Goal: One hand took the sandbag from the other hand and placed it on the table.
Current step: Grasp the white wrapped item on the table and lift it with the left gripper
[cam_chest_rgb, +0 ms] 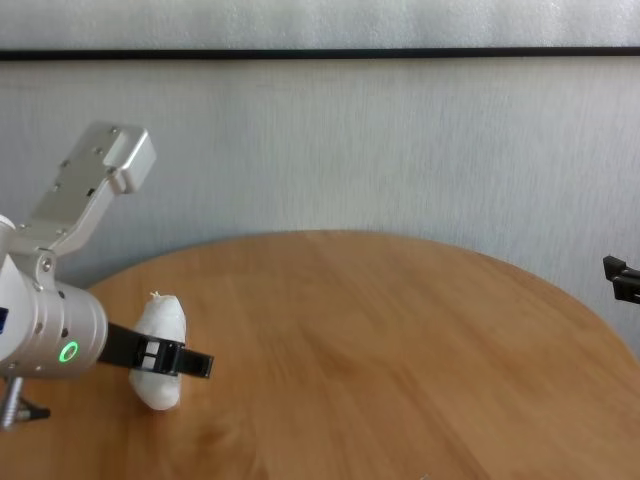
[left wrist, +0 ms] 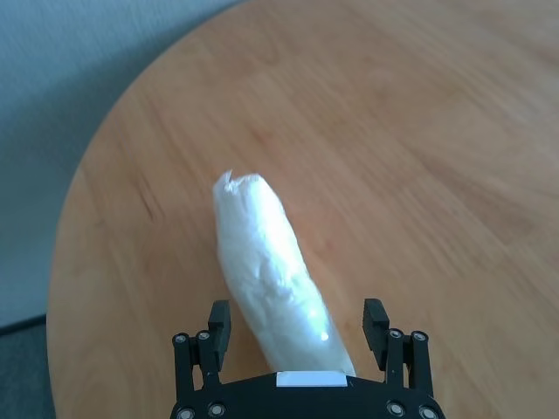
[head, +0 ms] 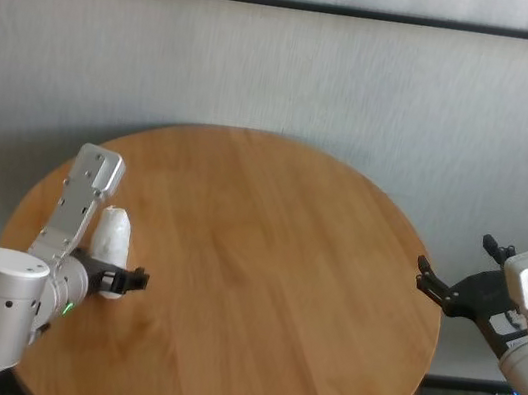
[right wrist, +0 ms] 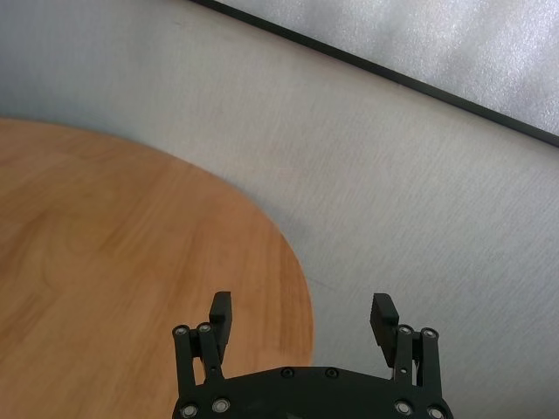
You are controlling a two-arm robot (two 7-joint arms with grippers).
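Head view: the small white lumpy sandbag (head: 114, 236) is lying on the round light-brown wooden worktop (head: 264, 258), its near end hiding behind the green-ringed left pincer (head: 123, 280).

Left wrist view: that pincer's spread fingers (left wrist: 216, 325) are straddling the sandbag, not clamping it.

Right wrist view: the right pincer (right wrist: 303, 314) is gaping open, empty, beside the worktop's edge.

Chest view: it is mostly cut off.

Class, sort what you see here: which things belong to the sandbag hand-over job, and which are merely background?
Part of the job:
- sandbag, lying on the table
- left gripper, open, fingers either side of the sandbag
- right gripper, open, empty, beyond the table's right edge

Just background:
- grey wall
- black strip along the wall
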